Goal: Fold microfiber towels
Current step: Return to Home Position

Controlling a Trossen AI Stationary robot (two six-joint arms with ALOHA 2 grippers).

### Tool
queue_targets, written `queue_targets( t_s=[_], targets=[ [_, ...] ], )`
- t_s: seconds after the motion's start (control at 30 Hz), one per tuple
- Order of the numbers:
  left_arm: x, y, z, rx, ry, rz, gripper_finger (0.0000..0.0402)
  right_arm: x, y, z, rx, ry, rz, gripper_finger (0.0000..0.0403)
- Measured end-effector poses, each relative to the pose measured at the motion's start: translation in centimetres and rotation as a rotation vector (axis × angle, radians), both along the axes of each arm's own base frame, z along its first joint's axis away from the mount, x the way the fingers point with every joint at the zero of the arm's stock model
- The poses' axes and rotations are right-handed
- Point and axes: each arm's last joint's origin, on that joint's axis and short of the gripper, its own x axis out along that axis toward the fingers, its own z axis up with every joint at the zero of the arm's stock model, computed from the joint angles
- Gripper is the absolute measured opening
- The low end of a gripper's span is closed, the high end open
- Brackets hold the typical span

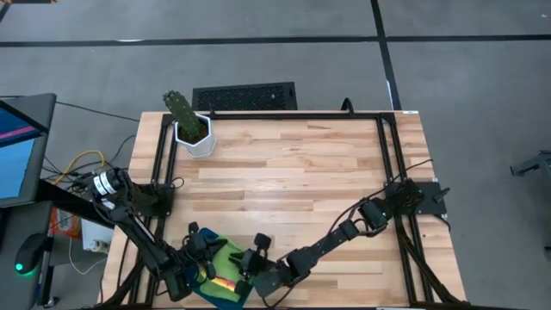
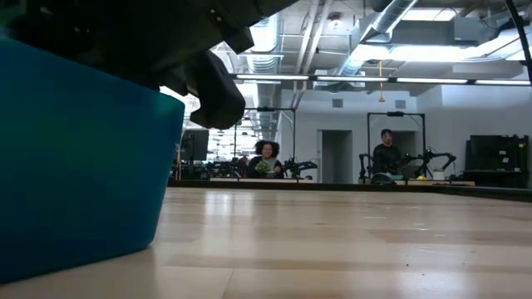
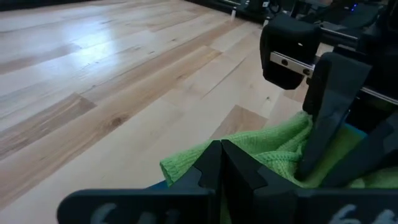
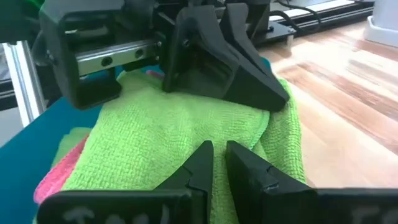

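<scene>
Both grippers are down at the dark teal rounded tray (image 1: 225, 296) on the table's near edge. The left gripper (image 3: 221, 163) is clenched tight on the top lime green microfiber towel (image 4: 180, 134); the right gripper (image 4: 214, 163) pinches that same cloth opposite. Pink and yellow towels (image 1: 222, 282) lie underneath in the tray.

One camera looked straight down; one sat level, close behind the teal tray (image 2: 75, 166) — both wrist cameras apparently shared the green towel (image 4: 180, 130).
</scene>
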Motion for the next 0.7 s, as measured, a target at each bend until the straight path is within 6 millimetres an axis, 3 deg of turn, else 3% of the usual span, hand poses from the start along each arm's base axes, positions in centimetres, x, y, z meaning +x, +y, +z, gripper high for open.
queue_targets(
  t_s=[0.17,0.27,0.53,0.7],
  targets=[
    [0.1,-0.1,0.4,0.001,-0.012,0.008,0.0,0.0,-0.1,0.5,-0.016,0.014,0.028,0.007],
    [0.2,-0.2,1.9,0.002,-0.01,0.011,0.0,-0.5,0.2,1.8,-0.092,0.024,0.047,0.007],
    [-0.4,0.3,9.3,0.097,0.024,-0.051,0.0,-3.1,1.3,11.1,-0.275,-0.024,0.144,0.007],
    [-1.7,0.7,14.3,0.258,-0.031,-0.143,0.0,-6.0,-0.4,17.0,-0.357,0.069,0.17,0.007]
  ],
)
